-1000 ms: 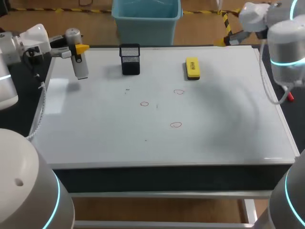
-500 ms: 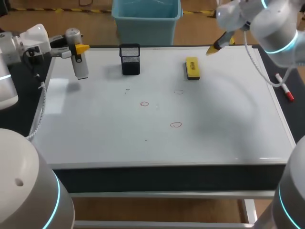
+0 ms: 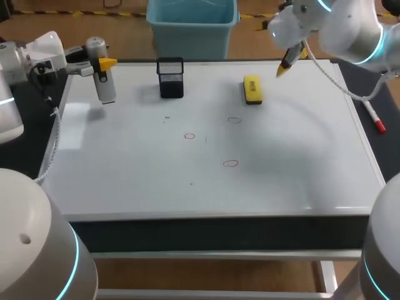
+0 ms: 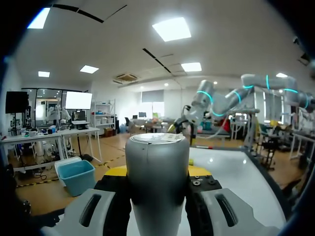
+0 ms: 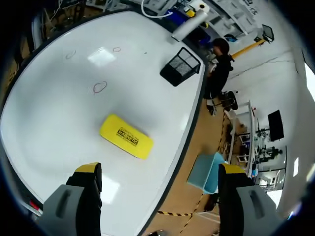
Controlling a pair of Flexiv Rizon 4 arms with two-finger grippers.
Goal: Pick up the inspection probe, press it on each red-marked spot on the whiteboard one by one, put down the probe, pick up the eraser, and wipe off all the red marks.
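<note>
REMOTE DESK: My left gripper (image 3: 103,64) holds the inspection probe (image 3: 104,84) above the far left corner of the whiteboard (image 3: 125,181), with its fingers closed against both sides of the grey barrel. My right gripper (image 3: 286,67) hovers near the far edge, just beside the yellow eraser (image 3: 252,89). Its fingers are spread wide with nothing between them, and the right wrist view shows the eraser lying flat on the board ahead of the tips.

Three faint red marks (image 3: 189,135) sit unwiped near the board's middle, well apart from both arms. I cannot tell whether the probe has pressed any of them.

The main hazard, as I judge it, is order: if the right arm takes the eraser and wipes now, the spots vanish before they are probed. Both arms heading for the middle could also meet there. The black mesh holder (image 3: 170,77) stands to the right of the probe near the far edge, so a low sweep that way would clip it. The eraser may also skate on the slick board if one finger lands first.
</note>
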